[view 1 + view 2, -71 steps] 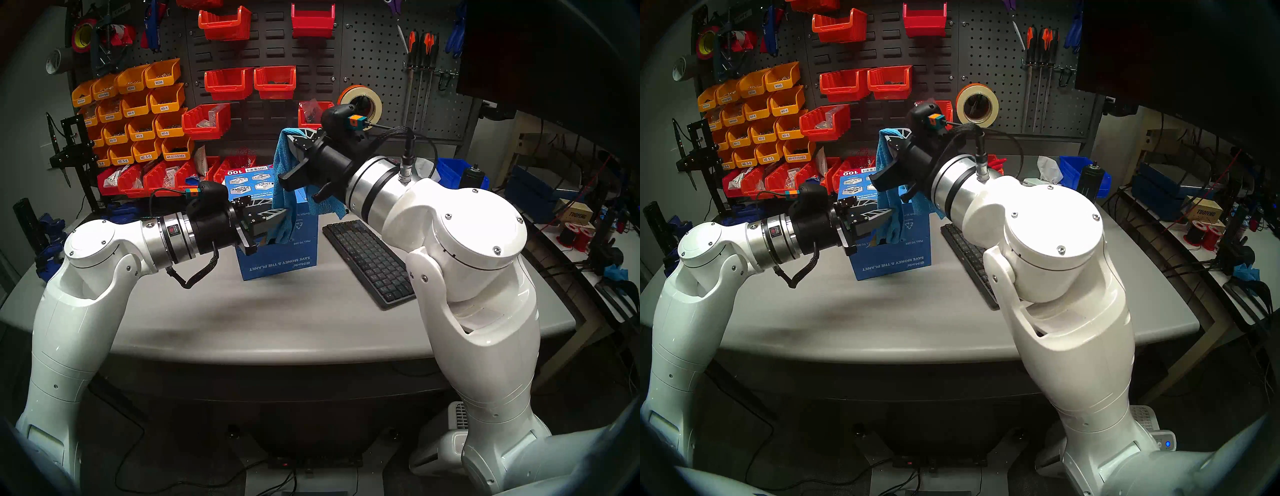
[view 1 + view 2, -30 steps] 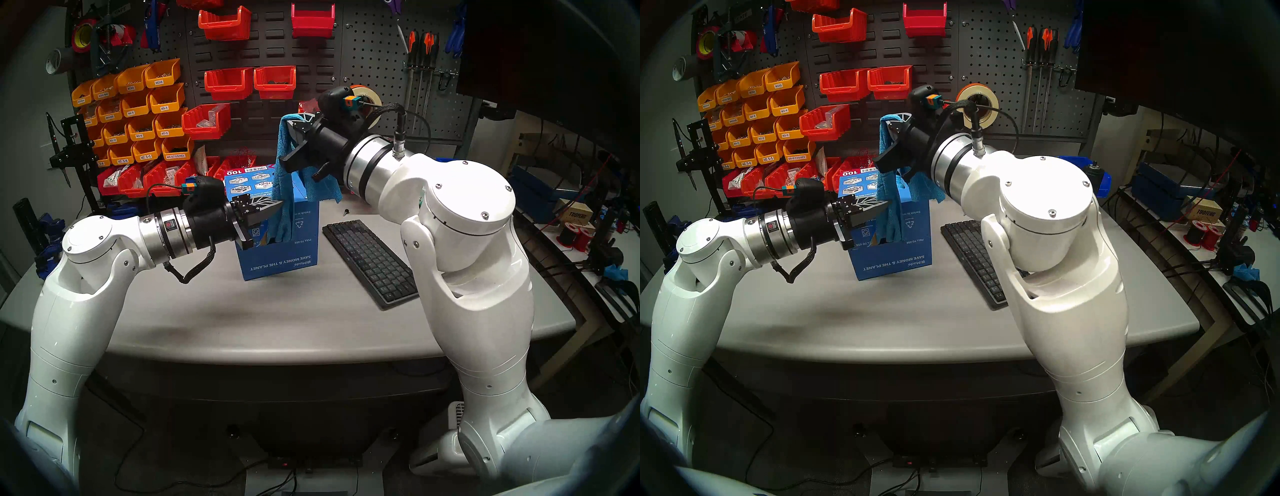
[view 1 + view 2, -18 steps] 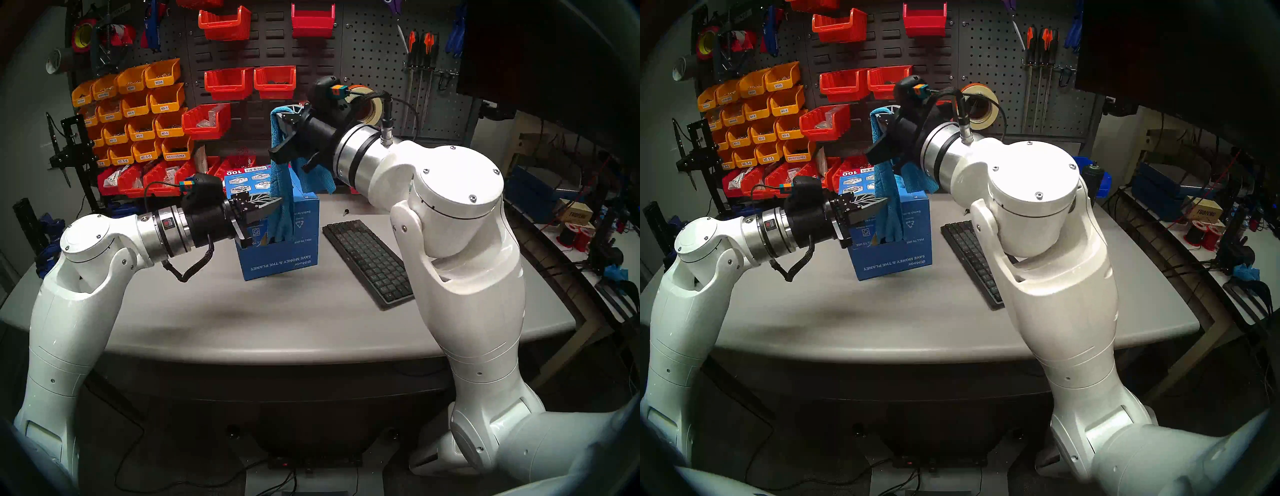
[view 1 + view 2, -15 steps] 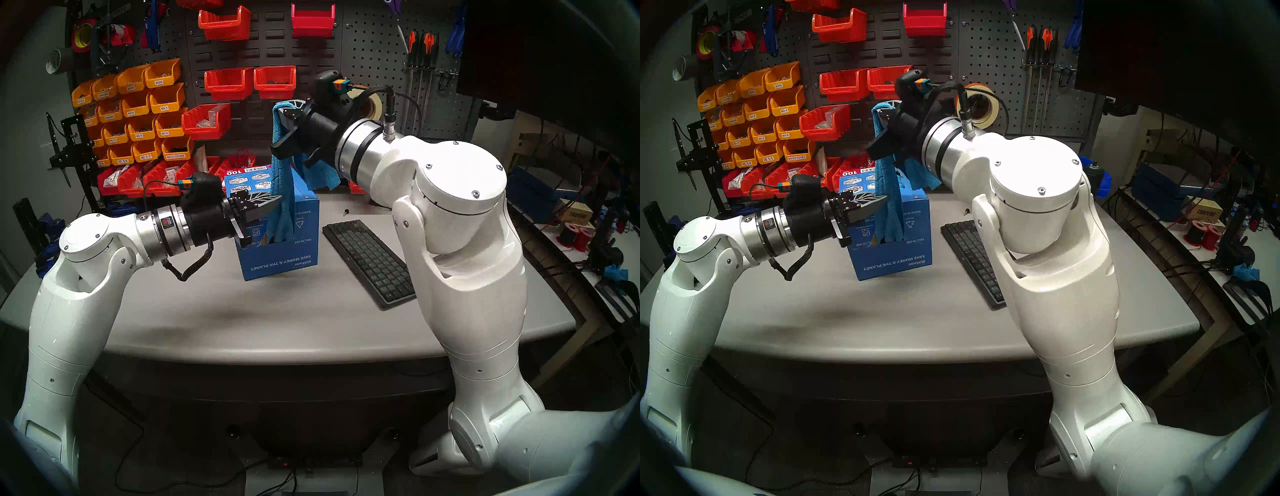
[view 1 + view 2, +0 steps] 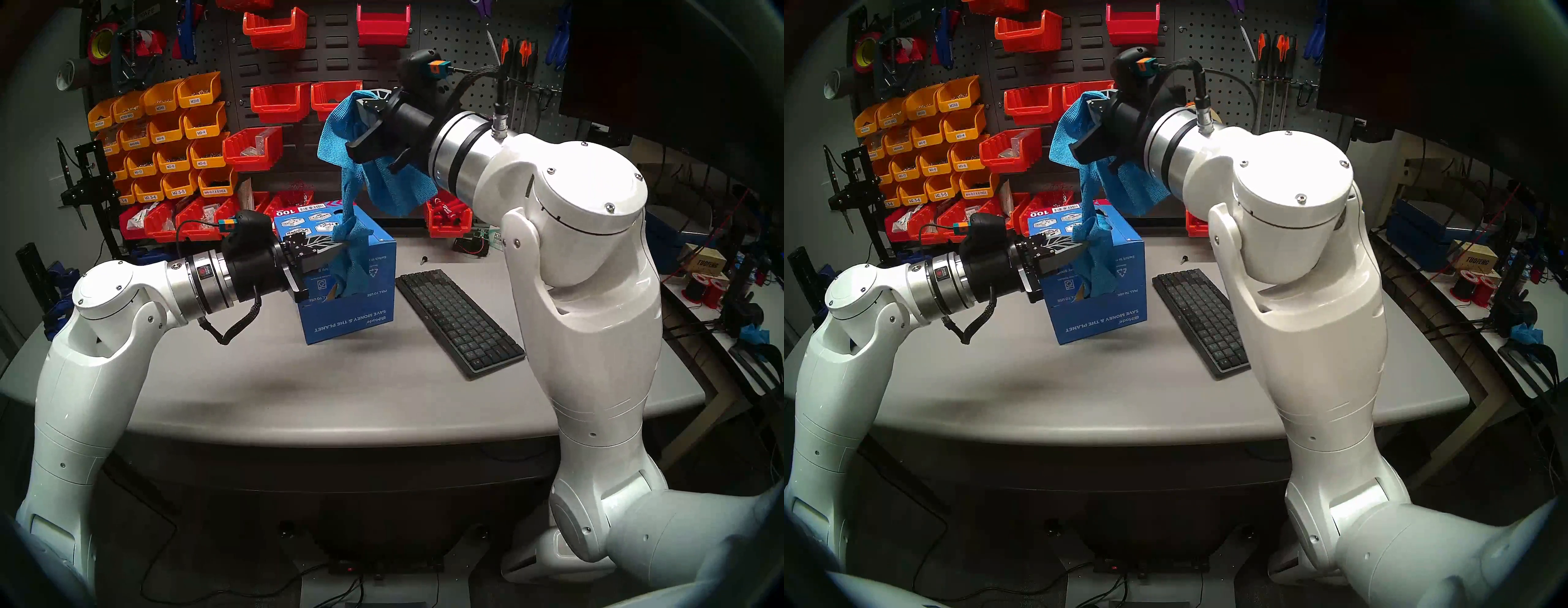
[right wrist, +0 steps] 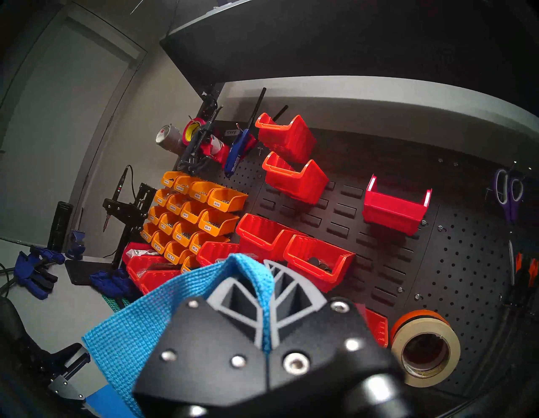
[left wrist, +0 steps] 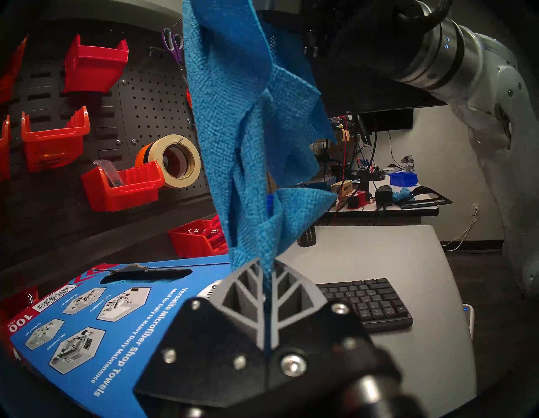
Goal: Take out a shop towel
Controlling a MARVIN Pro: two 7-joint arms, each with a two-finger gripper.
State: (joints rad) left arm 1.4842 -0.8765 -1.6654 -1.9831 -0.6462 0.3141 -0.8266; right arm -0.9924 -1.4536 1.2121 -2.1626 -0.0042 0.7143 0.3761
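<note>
The shop towel (image 5: 390, 187) is a bright blue woven cloth stretched between both grippers above the blue cardboard box (image 5: 352, 314). My right gripper (image 5: 361, 99) is shut on its upper part, high in front of the pegboard; cloth drapes on the left side of the fingers in the right wrist view (image 6: 131, 329). My left gripper (image 5: 339, 248) is shut on a lower bunch of the towel, just above the box top; the left wrist view (image 7: 265, 262) shows this. The towel's bottom end hangs over the box's front face. I cannot tell whether that end is still inside. More blue cloth shows in the box's top slot (image 7: 145, 275).
A black keyboard (image 5: 458, 318) lies to the right of the box on the grey table (image 5: 339, 403). Red bins (image 5: 280, 99) and orange bins (image 5: 169, 127) hang on the pegboard behind. A tape roll (image 6: 423, 350) hangs near my right gripper. A red bin (image 5: 447, 216) stands at the back.
My right gripper has risen and moved right with the towel, pulling it taut and spreading it. My left gripper closed on the towel's lower part. The box shifted slightly right.
</note>
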